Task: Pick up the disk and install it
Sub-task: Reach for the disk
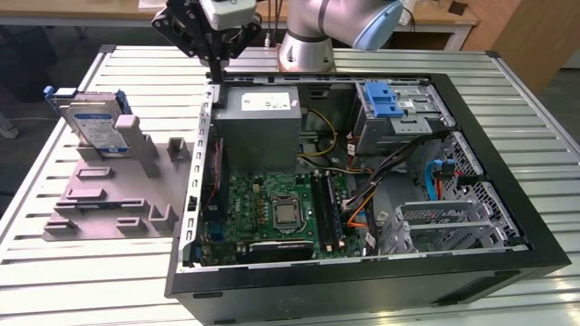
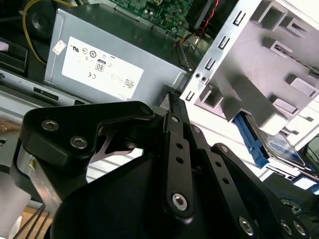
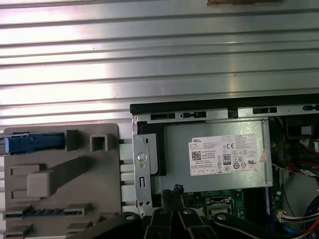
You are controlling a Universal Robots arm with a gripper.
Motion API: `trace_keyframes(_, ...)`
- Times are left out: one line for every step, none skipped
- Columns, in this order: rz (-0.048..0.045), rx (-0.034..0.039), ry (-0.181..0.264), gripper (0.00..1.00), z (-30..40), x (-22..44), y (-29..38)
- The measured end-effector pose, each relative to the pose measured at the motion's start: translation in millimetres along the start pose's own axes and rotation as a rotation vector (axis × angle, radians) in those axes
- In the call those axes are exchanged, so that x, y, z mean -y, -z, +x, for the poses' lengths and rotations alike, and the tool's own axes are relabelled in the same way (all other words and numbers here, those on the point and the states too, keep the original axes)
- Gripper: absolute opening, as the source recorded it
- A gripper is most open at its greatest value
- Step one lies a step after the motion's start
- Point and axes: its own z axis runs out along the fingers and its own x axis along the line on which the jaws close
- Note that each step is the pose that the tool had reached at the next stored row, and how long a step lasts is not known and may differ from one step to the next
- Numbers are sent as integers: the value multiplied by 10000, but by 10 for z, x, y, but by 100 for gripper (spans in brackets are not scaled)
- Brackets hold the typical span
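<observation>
We see the claw [image 1: 214, 72] hanging just above the rear corner of the open case [image 1: 507, 265], fingers pressed together and pinching nothing. In both wrist views its black tip [image 2: 172, 101] [image 3: 173, 191] sits right over the thin metal wall [image 1: 206, 136] of the case. The disk [image 1: 94, 129] is not in the claw. It stands on edge in the grey holder [image 1: 109, 197] on the slatted table [image 1: 81, 285], outside the case. It is lower than the claw, off toward the exterior view's left and well apart from it. A holder post [image 1: 127, 136] rises just beside the disk on the side facing the claw, and shorter blocks stand between them. In the first wrist view we make out the disk's blue rail [image 3: 32, 143] at one corner of the holder [image 3: 60, 184]. In the second wrist view the disk [image 2: 285, 147] shows past the holder [image 2: 279, 59], with the case wall [image 2: 219, 55] nearer the claw. Directly below the claw on the inner side of the wall lies the grey box [image 1: 258, 129] [image 2: 114, 64] [image 3: 219, 154] with its white sticker, very near the fingertips. Past the box, well apart from the claw, stands the cage [image 1: 408, 115] with a blue tab [image 1: 385, 100]. Loose cables [image 1: 399, 170] run between box and cage, and the green board [image 1: 272, 210] lies beyond the box. The arm [image 1: 335, 27] rises just behind the claw
</observation>
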Motion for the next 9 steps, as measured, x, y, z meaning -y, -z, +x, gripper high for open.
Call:
trace_keyframes(-1, 0, 0, 11, 16, -3, 0)
trace_keyframes(-1, 1, 0, 11, 33, -6, -1)
trace_keyframes(-2, 1, -2, 11, 49, -11, -1)
trace_keyframes(-1, 1, -1, 11, 64, -14, -1)
trace_keyframes(-1, 0, -1, 11, 74, -16, -1)
trace_keyframes(0, 0, -1, 11, 76, -17, 0)
trace_keyframes(0, -1, 0, 11, 76, -17, 0)
trace_keyframes(0, -1, 0, 11, 77, -17, 0)
trace_keyframes(-1, 0, 0, 11, 77, -16, -1)
